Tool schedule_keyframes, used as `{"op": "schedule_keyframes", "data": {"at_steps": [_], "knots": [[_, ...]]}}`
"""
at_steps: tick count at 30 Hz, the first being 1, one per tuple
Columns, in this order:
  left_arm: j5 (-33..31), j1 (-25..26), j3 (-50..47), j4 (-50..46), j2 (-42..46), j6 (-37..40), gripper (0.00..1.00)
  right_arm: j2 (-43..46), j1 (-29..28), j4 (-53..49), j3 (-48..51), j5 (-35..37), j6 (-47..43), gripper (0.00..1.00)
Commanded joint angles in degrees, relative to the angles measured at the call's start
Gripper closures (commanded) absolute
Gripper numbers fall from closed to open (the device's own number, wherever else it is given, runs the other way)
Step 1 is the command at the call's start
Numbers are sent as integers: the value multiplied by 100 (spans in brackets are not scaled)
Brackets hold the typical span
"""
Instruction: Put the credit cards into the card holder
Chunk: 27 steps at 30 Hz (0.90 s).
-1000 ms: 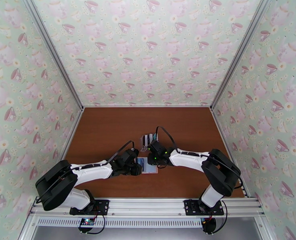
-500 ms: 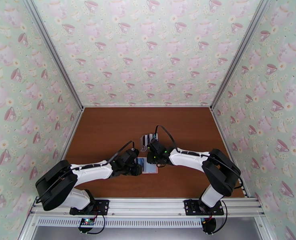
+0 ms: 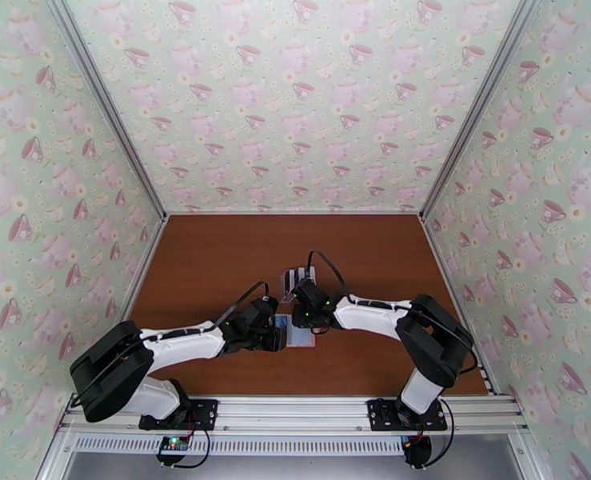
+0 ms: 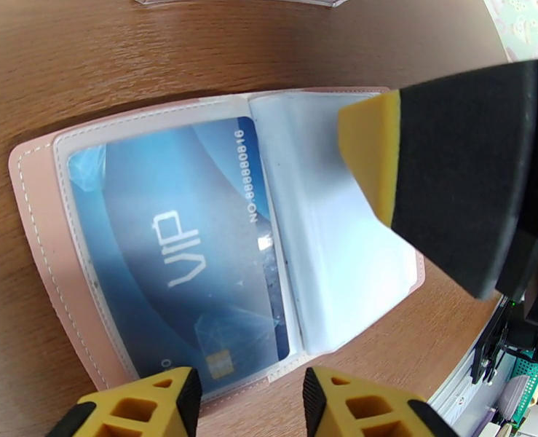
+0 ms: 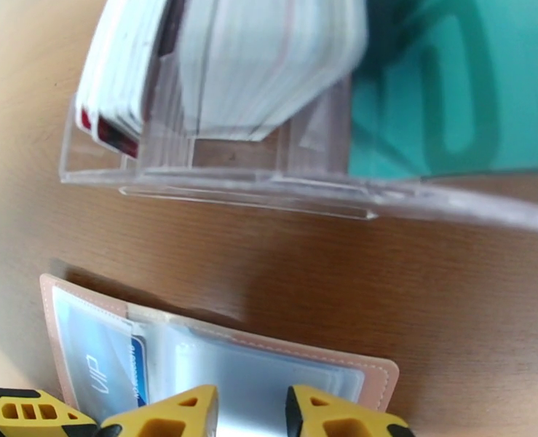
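Left wrist view: your left gripper (image 4: 247,393), fingers spread and empty, hangs at the open card holder's (image 4: 32,213) near edge, where a blue credit card (image 4: 174,249) sits pocketed. Your right gripper (image 5: 248,403), slightly parted and empty, hovers above it. Beyond, credit cards (image 5: 269,60) stand in the clear rack (image 5: 232,187).

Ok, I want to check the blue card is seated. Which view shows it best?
Left wrist: the blue card lies close up in the wallet's left pocket, VIP and number legible. The right wrist view catches its VIP end at the bottom edge; the top view gives a tiny blue patch.
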State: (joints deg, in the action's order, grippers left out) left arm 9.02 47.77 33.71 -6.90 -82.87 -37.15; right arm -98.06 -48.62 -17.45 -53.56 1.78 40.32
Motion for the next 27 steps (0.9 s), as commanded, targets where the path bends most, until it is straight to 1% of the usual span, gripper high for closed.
{"op": "schedule_keyframes", "data": {"at_steps": [1,7,11,19,27], "knots": [[-212,-21,-161,-225,-54,6,53,-176,-21,205,16,-239,116,69],[-174,-22,-177,-176,-12,-3,42,-178,-64,493,177,-435,342,69],[-146,-23,-191,-137,7,-3,37,-174,-70,630,254,-540,453,69],[-146,-22,-146,-145,-114,-3,36,-141,-71,1052,464,-898,738,69],[-231,-22,-111,-263,-231,-29,36,9,-70,1332,625,-1066,919,69]]}}
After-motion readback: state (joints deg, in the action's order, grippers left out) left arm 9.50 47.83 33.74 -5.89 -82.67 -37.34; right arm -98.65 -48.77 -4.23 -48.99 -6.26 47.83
